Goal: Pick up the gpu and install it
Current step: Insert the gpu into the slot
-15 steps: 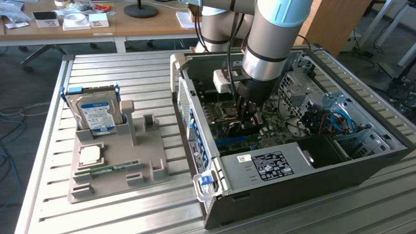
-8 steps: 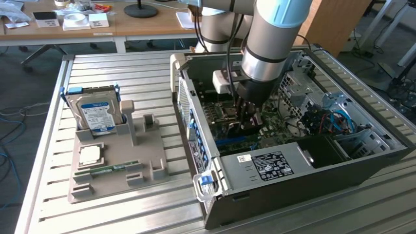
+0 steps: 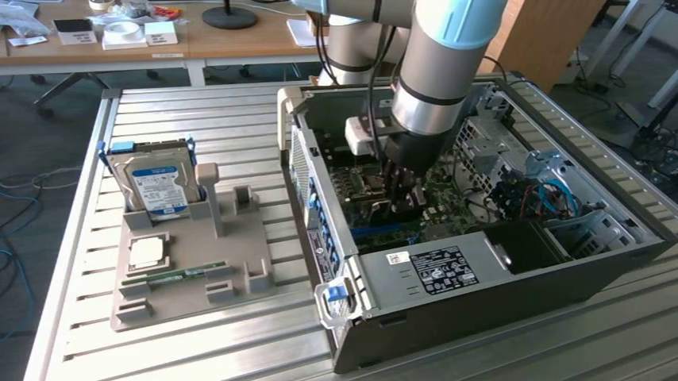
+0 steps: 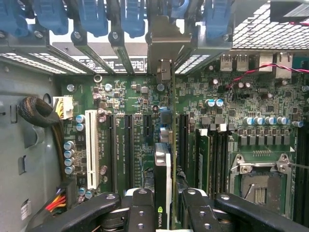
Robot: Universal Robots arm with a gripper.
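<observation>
The gpu (image 4: 163, 162) stands edge-on over the green motherboard (image 4: 120, 96) inside the open computer case (image 3: 509, 278). Its dark face and green board edge run between the long black expansion slots (image 4: 128, 145). The card's pale metal bracket (image 4: 164, 43) lies against the case's rear slot openings, beside the blue latches (image 4: 125, 14). My gripper (image 4: 166, 200) is shut on the gpu, one black finger (image 4: 140, 203) pressed to each face. In the exterior view the gripper (image 3: 401, 198) reaches straight down into the case, just above the motherboard.
Outside the case a grey holder (image 3: 190, 274) carries a hard drive (image 3: 154, 186), a CPU chip (image 3: 146, 252) and a memory stick (image 3: 175, 276). Inside are a white slot (image 4: 91, 150), a CPU socket (image 4: 258, 183), a sleeved cable bundle (image 4: 38, 113) and a drive cage (image 3: 572, 230).
</observation>
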